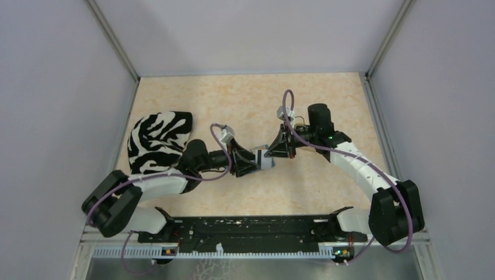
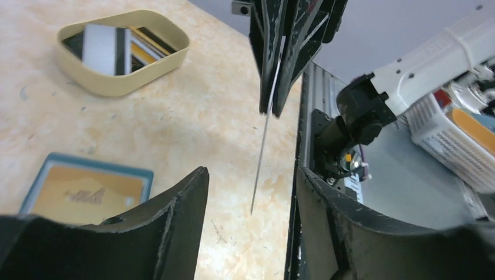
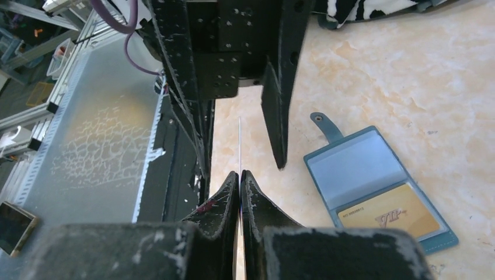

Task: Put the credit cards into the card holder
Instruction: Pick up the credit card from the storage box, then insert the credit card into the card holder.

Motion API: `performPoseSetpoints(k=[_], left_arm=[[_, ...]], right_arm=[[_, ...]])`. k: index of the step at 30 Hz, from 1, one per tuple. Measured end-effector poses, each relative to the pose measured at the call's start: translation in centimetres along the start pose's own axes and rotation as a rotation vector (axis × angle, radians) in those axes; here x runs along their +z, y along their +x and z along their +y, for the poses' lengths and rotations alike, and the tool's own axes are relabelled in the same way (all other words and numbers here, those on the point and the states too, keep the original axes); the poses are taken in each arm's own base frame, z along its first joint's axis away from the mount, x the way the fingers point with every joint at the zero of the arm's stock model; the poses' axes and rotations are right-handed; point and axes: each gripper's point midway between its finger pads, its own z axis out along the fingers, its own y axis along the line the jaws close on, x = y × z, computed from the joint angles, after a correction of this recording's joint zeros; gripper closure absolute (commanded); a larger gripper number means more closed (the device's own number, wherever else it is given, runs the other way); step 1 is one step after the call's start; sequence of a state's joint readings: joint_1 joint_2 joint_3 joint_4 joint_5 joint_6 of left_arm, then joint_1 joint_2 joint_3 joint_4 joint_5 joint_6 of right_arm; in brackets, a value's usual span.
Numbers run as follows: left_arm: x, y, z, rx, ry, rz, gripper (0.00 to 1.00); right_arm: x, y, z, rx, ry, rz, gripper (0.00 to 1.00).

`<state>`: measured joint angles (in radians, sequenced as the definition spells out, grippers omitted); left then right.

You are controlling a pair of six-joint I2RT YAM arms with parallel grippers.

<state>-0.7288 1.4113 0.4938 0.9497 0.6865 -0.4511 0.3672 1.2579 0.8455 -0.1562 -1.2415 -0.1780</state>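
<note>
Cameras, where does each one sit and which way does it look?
Top external: above and behind the arms, looking down on the table; left arm and right arm both show.
Left wrist: on the left arm, looking past the open left gripper at the right gripper pinching a card edge-on.
Right wrist: on the right arm, looking past its own shut fingers at the left gripper.
Shared: both wrist views show that card and the open card holder with a gold card.
</note>
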Motion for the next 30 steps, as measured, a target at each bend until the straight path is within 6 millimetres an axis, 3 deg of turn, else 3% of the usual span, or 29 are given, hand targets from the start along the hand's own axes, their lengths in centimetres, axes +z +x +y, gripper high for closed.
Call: performPoseSetpoints(k=[2, 7, 14, 18, 21, 25, 30], left_arm=[[-1.4, 0.1, 0.2, 0.008, -0.069, -0.030, 0.20], [-5.3, 0.2, 2.0, -0.028, -0.303, -0.130, 0.17], [-7.5, 3.4, 5.9, -0.224, -0.558, -0.115, 0.23], [-8.7, 6.1, 9.0, -0.336, -0.758, -0.041, 0.22], [-9.6, 6.6, 11.0, -0.352, -0.893, -0.004, 0.22], [-10.2, 6.5, 12.5, -0.336, -0.997, 0.022, 0.21], [-10.6, 7.9, 13.5, -0.332, -1.053, 0.097, 0.22]], right_arm=[[-0.2, -0.2, -0.4, 0.013, 0.018, -0.007, 1.00], [-0.2, 0.7, -3.6, 0.144, 0.108, -0.008, 1.00], [0.8, 6.6, -9.8, 0.501, 0.286, 0.048, 1.00], [0.9, 8.8, -11.3, 0.624, 0.358, 0.065, 1.00], [0.9, 9.1, -11.9, 0.659, 0.385, 0.059, 1.00], [1.2, 9.8, -12.4, 0.709, 0.389, 0.066, 1.00], [1.9, 10.1, -14.1, 0.754, 0.373, 0.078, 1.00]])
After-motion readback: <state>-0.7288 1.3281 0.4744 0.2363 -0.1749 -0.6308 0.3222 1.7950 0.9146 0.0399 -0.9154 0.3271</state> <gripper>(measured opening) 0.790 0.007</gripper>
